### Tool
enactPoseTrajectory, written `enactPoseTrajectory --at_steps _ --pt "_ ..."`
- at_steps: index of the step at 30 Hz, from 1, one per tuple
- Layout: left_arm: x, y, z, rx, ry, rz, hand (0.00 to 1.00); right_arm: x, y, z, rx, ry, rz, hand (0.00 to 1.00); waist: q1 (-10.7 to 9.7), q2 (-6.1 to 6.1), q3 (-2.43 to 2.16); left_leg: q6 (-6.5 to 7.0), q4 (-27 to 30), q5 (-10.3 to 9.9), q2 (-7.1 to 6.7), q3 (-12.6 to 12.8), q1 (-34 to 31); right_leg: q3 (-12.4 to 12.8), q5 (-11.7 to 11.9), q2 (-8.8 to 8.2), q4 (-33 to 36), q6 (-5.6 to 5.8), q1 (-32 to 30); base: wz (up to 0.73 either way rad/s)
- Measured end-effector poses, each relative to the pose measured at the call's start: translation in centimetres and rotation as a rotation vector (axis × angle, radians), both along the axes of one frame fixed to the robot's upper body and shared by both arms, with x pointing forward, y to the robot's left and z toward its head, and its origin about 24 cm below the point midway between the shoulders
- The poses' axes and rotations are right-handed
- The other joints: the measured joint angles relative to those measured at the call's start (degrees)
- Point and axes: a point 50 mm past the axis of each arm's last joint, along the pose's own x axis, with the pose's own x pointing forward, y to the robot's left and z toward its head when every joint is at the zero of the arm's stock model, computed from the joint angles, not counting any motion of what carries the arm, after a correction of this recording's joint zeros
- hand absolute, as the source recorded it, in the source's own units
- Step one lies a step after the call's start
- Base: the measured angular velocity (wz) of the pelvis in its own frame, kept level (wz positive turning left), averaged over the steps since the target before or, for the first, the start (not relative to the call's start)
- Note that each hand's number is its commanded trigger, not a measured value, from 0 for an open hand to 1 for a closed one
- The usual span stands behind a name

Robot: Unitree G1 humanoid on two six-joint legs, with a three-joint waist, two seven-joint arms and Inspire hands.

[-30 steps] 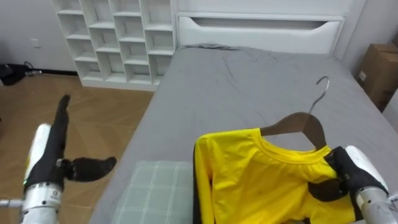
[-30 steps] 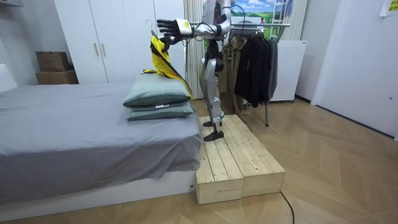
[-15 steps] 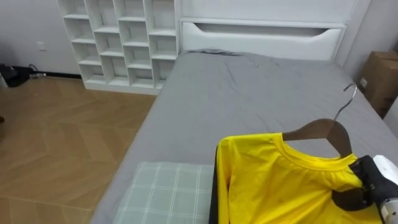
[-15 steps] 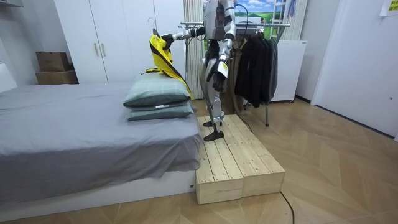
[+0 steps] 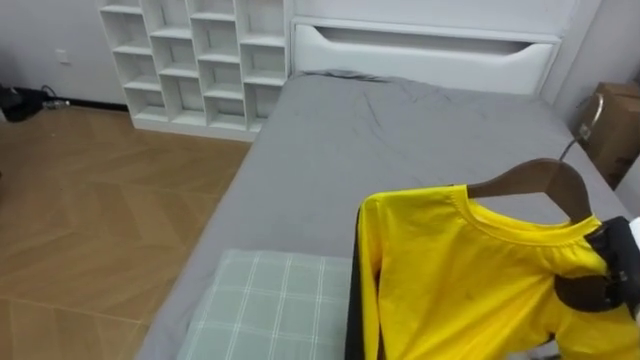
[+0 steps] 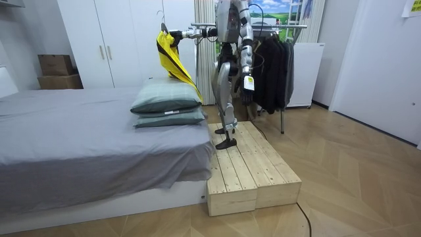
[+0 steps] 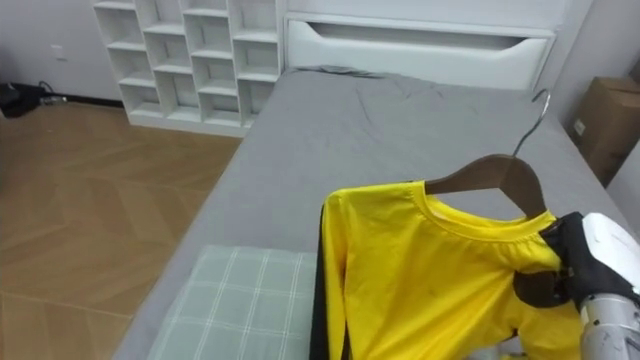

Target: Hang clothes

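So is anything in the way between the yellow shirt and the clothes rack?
Only the robot itself. Its right robot hand holds the hanger with the yellow shirt out over the pillows, and the clothes rack with dark clothes is behind its back. Nothing else visibly stands between them.

I'm looking into a bedroom: a grey-sheeted bed (image 5: pixel 400 140) with a white headboard (image 5: pixel 420 45) runs up the centre. Stacked pillows (image 6: pixel 168 105) lie mid-left in the room view, wardrobe doors (image 6: pixel 112 39) upper left, a clothes rack (image 6: pixel 270 62) right of centre.
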Motion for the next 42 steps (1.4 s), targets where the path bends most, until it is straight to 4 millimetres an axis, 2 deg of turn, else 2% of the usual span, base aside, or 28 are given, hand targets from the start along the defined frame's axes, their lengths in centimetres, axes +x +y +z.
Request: enactPoseTrajectory --at_steps 4,8,12,15,19,24,27,30,31,32,33,34,35,36,37,38,39,40,41,42 --pt "0.4 -1.1 -0.5 -0.079 0.02 -0.075 0.0 0.4 0.9 0.7 -0.015 -0.029 0.043 1.0 -0.1 -0.17 -0.03 0.0 0.1 0.0 0.16 0.0 0.0 0.0 0.1 0.1 0.3 0.03 -0.2 0.0" --pt "0.8 -1.7 -0.7 -0.131 0.03 -0.125 0.0 0.6 1.5 1.1 -0.033 -0.037 0.068 1.0 -0.1 0.43 -0.11 0.05 0.0 0.0 0.25 0.1 0.0 0.2 0.3 0.04 1.6 -0.03 -0.8 0.0" --pt "1.0 -2.1 -0.9 -0.156 0.041 -0.154 0.0 0.7 1.6 1.2 -0.034 -0.043 0.073 1.0 -0.4 0.76 0.05 0.33 0.0 -0.3 0.22 0.2 -0.2 0.3 0.4 -0.11 2.2 0.09 -1.2 0.0" --pt "1.0 -2.4 -1.0 -0.159 0.048 -0.171 0.0 1.1 2.6 2.8 -0.053 -0.107 0.109 1.0 -1.2 1.3 0.09 0.54 0.2 -0.4 0.19 0.6 -1.1 0.8 0.5 -0.29 2.8 0.3 -2.3 -0.06" --pt "1.0 -2.4 -1.0 -0.156 0.058 -0.194 0.0 1.1 3.2 3.6 -0.063 -0.14 0.137 1.0 -1.3 1.21 0.1 0.92 0.9 -0.7 0.22 1.2 -1.4 1.2 0.7 -0.47 3.3 0.52 -3.0 -0.05" --pt "1.1 -2.4 -1.0 -0.15 0.075 -0.229 0.0 0.4 3.2 3.2 -0.058 -0.126 0.137 1.0 -1.3 0.17 0.05 1.28 0.8 -1.2 0.18 2.0 -0.9 2.3 1.0 -0.52 3.3 0.83 -3.1 -0.1" --pt "0.8 -2.7 -1.2 -0.159 0.118 -0.269 0.0 -0.2 3.2 3.1 -0.061 -0.126 0.141 1.0 -1.5 -0.48 0.07 1.33 0.8 -1.5 0.49 3.5 -1.0 3.4 1.1 -0.49 3.4 0.94 -3.8 -0.29" --pt "1.0 -2.7 -1.2 -0.151 0.146 -0.315 0.0 -1.3 3.2 2.5 -0.065 -0.098 0.145 1.0 -2.9 -1.54 0.03 1.3 0.8 -1.6 1.51 5.9 -1.0 5.0 1.5 -0.26 3.2 0.89 -5.2 -0.35" --pt "1.0 -2.7 -1.2 -0.148 0.156 -0.331 0.0 -1.8 3.2 2.3 -0.07 -0.082 0.149 1.0 -3.3 -1.56 0.02 1.28 1.0 -1.9 2.2 7.7 -0.8 5.9 2.1 0.08 3.2 0.73 -5.7 -0.83" --pt "1.1 -2.7 -1.2 -0.145 0.157 -0.34 0.0 -2.0 3.2 2.1 -0.07 -0.068 0.154 1.0 -3.2 -1.31 0.13 1.07 1.2 -2.4 3.32 10.4 -0.4 5.8 2.9 0.63 3.3 0.44 -6.7 -1.06" --pt "1.2 -2.6 -1.2 -0.143 0.156 -0.34 0.0 -2.0 3.2 2.1 -0.068 -0.064 0.157 1.0 -3.1 -1.2 0.23 0.95 1.3 -2.6 3.83 12.0 0.0 5.7 3.2 0.77 3.6 0.21 -7.3 -1.41" --pt "1.4 -2.6 -1.2 -0.14 0.15 -0.338 0.0 -2.0 3.2 2.1 -0.063 -0.067 0.163 1.0 -3.0 -0.98 0.32 0.72 1.5 -3.2 4.81 15.1 0.6 5.5 3.7 0.99 4.1 -0.15 -8.6 -1.54" --pt "1.9 -2.5 -1.1 -0.134 0.142 -0.341 0.0 -2.0 3.2 2.1 -0.062 -0.066 0.163 1.0 -3.0 -0.6 0.56 0.42 1.6 -4.0 5.77 18.6 1.5 4.4 4.3 1.11 4.3 -0.49 -9.5 -1.57" --pt "2.2 -2.4 -1.1 -0.131 0.136 -0.344 0.0 -2.1 3.2 2.0 -0.063 -0.066 0.161 1.0 -2.9 -0.23 0.75 0.27 1.8 -4.5 6.49 20.6 2.0 3.1 4.7 1.14 4.4 -0.79 -9.8 -1.63" --pt "2.8 -2.3 -1.1 -0.126 0.125 -0.347 0.0 -2.1 3.2 1.9 -0.06 -0.061 0.162 1.0 -2.8 0.0 0.74 -0.12 2.7 -5.7 7.52 24.1 2.5 -0.8 4.9 0.58 5.1 -1.07 -10.4 -1.5" --pt "3.2 -2.0 -1.0 -0.119 0.121 -0.356 0.0 -2.1 3.1 1.6 -0.059 -0.05 0.158 1.0 -3.1 0.41 1.02 -0.41 3.2 -6.4 8.29 26.7 3.2 -3.6 5.0 -0.2 6.5 -1.31 -11.2 -1.35" --pt "3.7 -1.8 -0.9 -0.113 0.113 -0.366 0.0 -2.2 3.0 1.5 -0.058 -0.043 0.155 1.0 -3.6 0.4 1.02 -0.5 3.2 -6.7 8.4 28.0 3.7 -4.6 4.8 -0.51 7.5 -1.67 -11.8 -1.15" --pt "4.2 -1.6 -0.7 -0.104 0.11 -0.382 0.0 -2.2 2.9 1.3 -0.055 -0.035 0.146 1.0 -3.7 0.4 1.0 -0.78 3.2 -7.2 8.69 30.9 4.6 -5.6 4.6 -0.88 9.3 -2.25 -13.2 -1.15" --pt "5.0 -1.4 -0.6 -0.096 0.092 -0.389 0.0 -2.2 2.9 1.2 -0.057 -0.031 0.149 1.0 -3.8 0.31 0.96 -1.23 3.4 -7.7 8.96 33.5 5.5 -5.7 4.6 -0.78 10.2 -2.73 -14.3 -1.17" --pt "5.3 -1.4 -0.6 -0.094 0.089 -0.389 0.0 -2.2 3.0 1.2 -0.061 -0.029 0.151 1.0 -3.8 0.33 0.96 -1.44 3.5 -7.9 9.18 34.6 5.9 -5.4 4.8 -0.5 10.3 -3.19 -14.6 -1.02"
